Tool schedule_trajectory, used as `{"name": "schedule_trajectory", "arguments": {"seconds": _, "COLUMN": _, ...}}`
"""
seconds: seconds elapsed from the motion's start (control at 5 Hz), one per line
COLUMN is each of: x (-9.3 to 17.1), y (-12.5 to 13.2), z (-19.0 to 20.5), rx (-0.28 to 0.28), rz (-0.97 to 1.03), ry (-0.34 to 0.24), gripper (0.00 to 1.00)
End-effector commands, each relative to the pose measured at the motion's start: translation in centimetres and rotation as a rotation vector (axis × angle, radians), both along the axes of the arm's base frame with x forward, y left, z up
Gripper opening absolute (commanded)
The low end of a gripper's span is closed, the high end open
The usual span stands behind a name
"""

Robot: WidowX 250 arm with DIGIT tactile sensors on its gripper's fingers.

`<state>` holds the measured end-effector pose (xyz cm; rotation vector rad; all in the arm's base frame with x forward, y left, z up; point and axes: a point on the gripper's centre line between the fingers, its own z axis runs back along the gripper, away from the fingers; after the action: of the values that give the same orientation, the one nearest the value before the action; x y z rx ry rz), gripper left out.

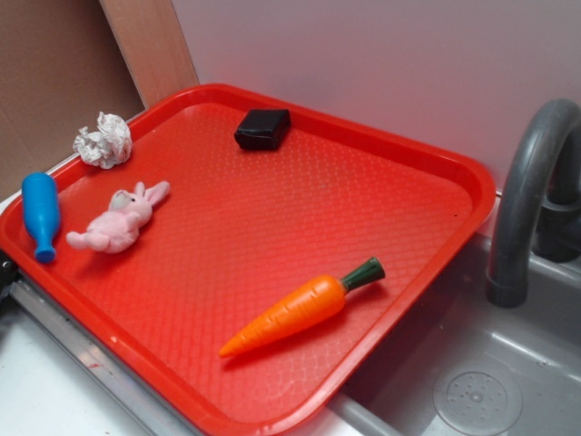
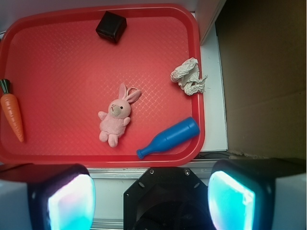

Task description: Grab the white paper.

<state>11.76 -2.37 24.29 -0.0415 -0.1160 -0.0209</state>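
The white paper [image 1: 103, 140] [image 2: 188, 76] is a crumpled ball with grey creases, resting on the rim of the red tray [image 1: 381, 145] [image 2: 57, 57] midway along its left side in the exterior view. My gripper [image 2: 151, 201] shows only in the wrist view, high above the counter beside the tray, well short of the paper. Its two pale fingers [image 2: 72, 203] stand wide apart with nothing between them.
On the tray lie a pink plush bunny [image 1: 120, 222] [image 2: 116, 117], a blue bottle [image 1: 41, 213] [image 2: 169, 138], an orange carrot [image 1: 295, 309] [image 2: 12, 112] and a black block [image 1: 263, 128] [image 2: 111, 26]. A grey faucet [image 1: 526, 195] and sink stand to the right. Brown cardboard [image 2: 261, 72] lies beyond the paper.
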Motion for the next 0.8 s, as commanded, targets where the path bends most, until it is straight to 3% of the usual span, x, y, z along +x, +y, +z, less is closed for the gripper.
{"name": "schedule_trajectory", "arguments": {"seconds": 0.0, "x": 0.0, "y": 0.0, "z": 0.0, "rx": 0.0, "rz": 0.0, "ry": 0.0, "gripper": 1.0}}
{"name": "schedule_trajectory", "arguments": {"seconds": 0.4, "x": 7.7, "y": 3.5, "z": -3.8, "rx": -0.018, "rz": 0.5, "ry": 0.129, "gripper": 1.0}}
{"name": "schedule_trajectory", "arguments": {"seconds": 0.6, "x": 9.2, "y": 5.8, "z": -6.4, "rx": -0.056, "rz": 0.734, "ry": 0.165, "gripper": 1.0}}
